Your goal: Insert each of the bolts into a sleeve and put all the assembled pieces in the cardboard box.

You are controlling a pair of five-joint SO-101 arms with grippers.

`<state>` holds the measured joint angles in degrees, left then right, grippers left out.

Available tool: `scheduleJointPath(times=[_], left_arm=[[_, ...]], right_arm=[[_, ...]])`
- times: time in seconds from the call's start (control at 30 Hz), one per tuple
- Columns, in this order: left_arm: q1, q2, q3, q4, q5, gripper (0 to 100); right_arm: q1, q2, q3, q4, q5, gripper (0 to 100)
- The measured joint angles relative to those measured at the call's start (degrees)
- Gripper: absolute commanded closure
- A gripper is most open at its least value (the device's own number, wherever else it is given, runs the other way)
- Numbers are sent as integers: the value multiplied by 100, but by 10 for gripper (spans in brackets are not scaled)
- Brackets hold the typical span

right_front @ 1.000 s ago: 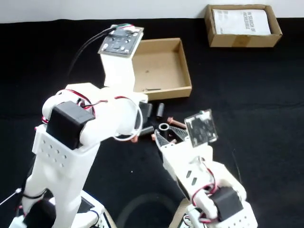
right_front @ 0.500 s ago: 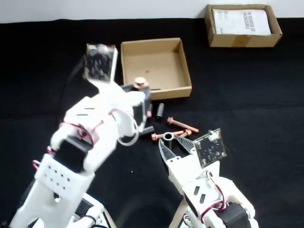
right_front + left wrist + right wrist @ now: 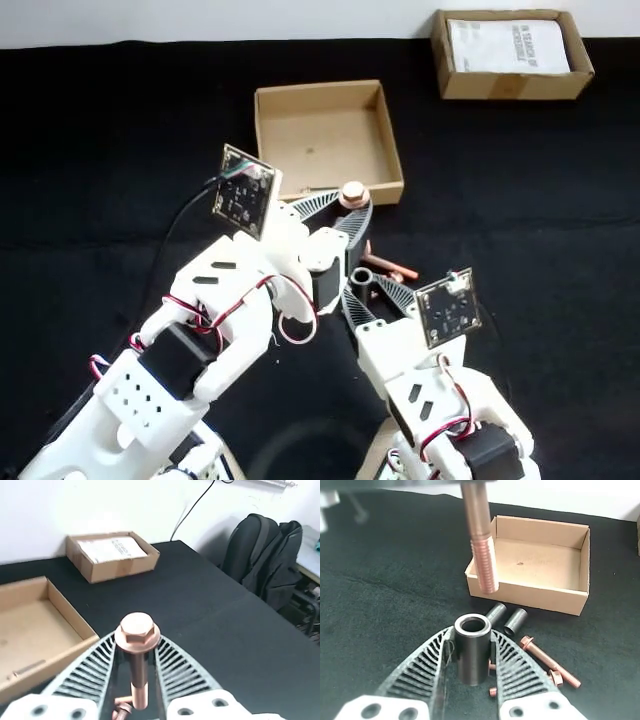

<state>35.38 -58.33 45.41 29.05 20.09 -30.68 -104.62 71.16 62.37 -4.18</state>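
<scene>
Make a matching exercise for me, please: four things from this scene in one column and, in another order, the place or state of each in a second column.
Things
1. bolt in the left tool
2. sleeve in the right tool
3. loose sleeves
4. far box

Places or states
A. holds a printed sheet
B. lying on the table near the cardboard box
C. gripped upright, open end up
D. gripped head up, thread pointing down

Pairs: 1-D, 2-C, 3-B, 4-A
</scene>
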Motion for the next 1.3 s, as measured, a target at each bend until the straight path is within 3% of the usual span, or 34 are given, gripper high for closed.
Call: scheduleJointPath(times=[1.3], left_arm=[[193, -26, -62, 712, -62, 991]], right_arm=[[62, 9, 290, -369, 0, 991]])
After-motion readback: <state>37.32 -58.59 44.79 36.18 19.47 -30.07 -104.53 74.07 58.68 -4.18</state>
